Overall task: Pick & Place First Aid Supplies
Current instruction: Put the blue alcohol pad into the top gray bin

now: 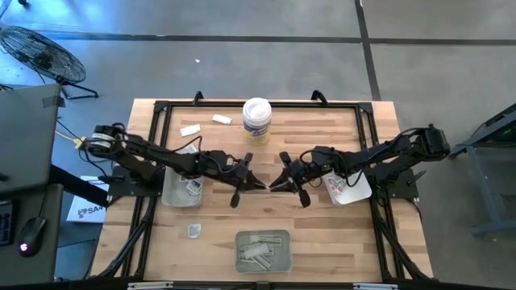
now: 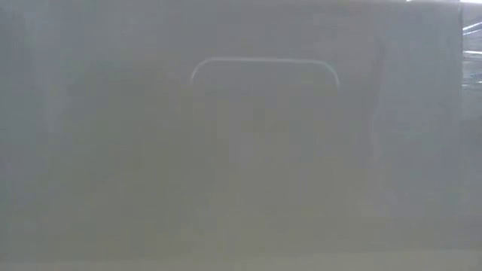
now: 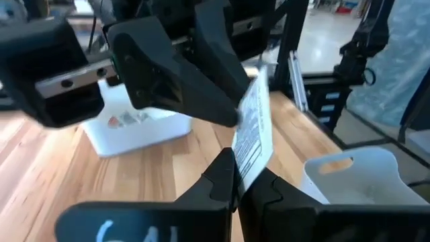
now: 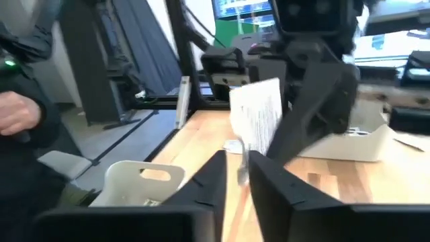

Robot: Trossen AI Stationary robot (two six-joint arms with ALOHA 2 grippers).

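Observation:
One first aid packet [image 3: 254,128], a white flat wrapper with fine print, is up in the air over the middle of the table. My left gripper [image 3: 234,190] is shut on one end of it. My right gripper [image 4: 236,176] faces it from the other side, open, with a finger on each side of the packet's [image 4: 259,117] opposite end; whether they touch it does not show. In the high view both grippers [image 1: 260,184] [image 1: 275,185] meet tip to tip. Loose packets [image 1: 191,130] [image 1: 222,119] [image 1: 194,230] lie flat on the wood. My left gripper pinches the packet by its end [image 3: 243,168] between the two fingertips. The fingers come level from the table's left. The packet is lifted clear of the table and stands on edge, sticking out past the fingertips toward the right gripper.
A grey tray [image 1: 182,192] sits under the left arm and a white one under the right arm. A grey tray with strip wrappers [image 1: 262,250] stands at the near edge. A white tub [image 1: 256,121] is at the far side. The low view is blocked by a grey haze. A person's hand [image 4: 13,114] shows beyond the table.

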